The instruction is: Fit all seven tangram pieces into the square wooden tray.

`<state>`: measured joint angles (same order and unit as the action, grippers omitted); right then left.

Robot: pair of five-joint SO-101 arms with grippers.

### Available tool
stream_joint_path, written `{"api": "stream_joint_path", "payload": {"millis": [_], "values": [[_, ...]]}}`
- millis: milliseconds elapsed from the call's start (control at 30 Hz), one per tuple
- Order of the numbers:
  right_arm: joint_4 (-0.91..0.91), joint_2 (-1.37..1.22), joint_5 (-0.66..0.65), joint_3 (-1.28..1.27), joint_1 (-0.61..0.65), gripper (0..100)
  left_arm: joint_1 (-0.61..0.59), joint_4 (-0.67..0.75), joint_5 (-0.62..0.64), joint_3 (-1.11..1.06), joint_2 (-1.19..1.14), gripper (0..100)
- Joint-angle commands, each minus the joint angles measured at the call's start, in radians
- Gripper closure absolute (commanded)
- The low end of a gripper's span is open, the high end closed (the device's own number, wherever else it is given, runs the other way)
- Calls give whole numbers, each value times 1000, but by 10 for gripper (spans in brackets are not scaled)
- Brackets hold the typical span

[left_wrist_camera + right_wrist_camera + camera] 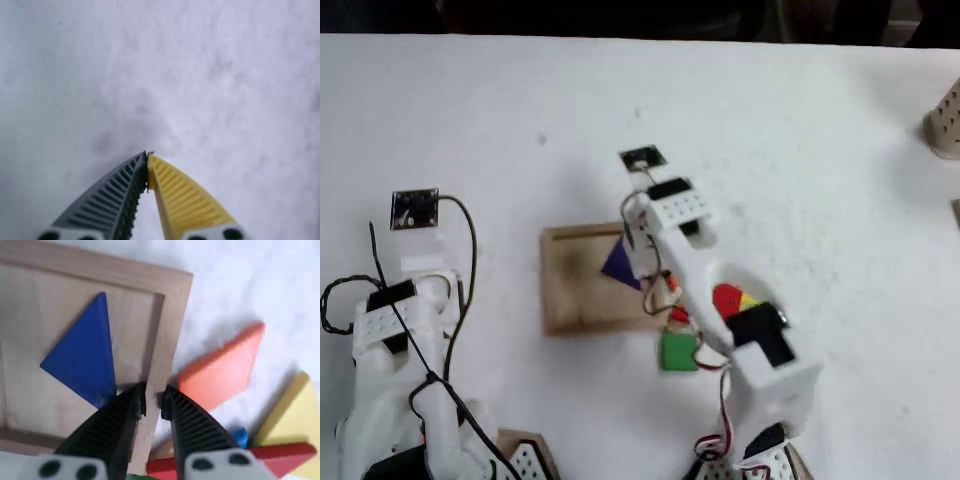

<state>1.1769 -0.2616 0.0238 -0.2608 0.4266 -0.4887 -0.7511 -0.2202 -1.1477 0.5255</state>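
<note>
Left jaws: clenched tip to tip, empty, over bare white worktop (pixel 210 75) | Right jaws: parted by a narrow slit, grasping nothing, above one rim of the square wooden tray (pixel 172 335) | Blue triangle piece (pixel 82 357): flat inside the tray, near that rim, bare wood beside it | Orange flat piece (pixel 220 372): outside, just beside the rim

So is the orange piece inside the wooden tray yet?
No, the orange piece lies on the white table, just outside the rim of the tray.

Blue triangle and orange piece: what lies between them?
The tray's wooden rim separates the blue triangle from the orange piece, as the right wrist view shows.
</note>
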Motion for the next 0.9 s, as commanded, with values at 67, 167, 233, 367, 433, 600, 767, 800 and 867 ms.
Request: {"api": "stream_joint_path", "payload": {"millis": [67, 167, 233, 367, 433, 600, 767, 800, 867], "values": [[-44, 160, 3, -91, -70, 974, -5, 29, -8, 2, 27, 980], [-33, 162, 3, -91, -62, 899, -5, 29, -8, 2, 27, 980], [-31, 165, 0, -89, -47, 848, -5, 29, -8, 2, 27, 980], [-27, 173, -2, -81, -45, 826, -5, 29, -8, 2, 27, 980], [1, 173, -2, -58, -50, 826, -5, 29, -8, 2, 27, 980], [36, 173, -3, -14, -50, 947, -5, 29, -8, 2, 27, 980], [27, 173, -49, 0, -24, 980, -5, 29, -8, 2, 27, 980], [19, 173, -60, -2, -18, 978, -5, 29, -8, 2, 27, 980], [13, 173, -68, -3, -7, 979, -5, 29, -8, 2, 27, 980]]}}
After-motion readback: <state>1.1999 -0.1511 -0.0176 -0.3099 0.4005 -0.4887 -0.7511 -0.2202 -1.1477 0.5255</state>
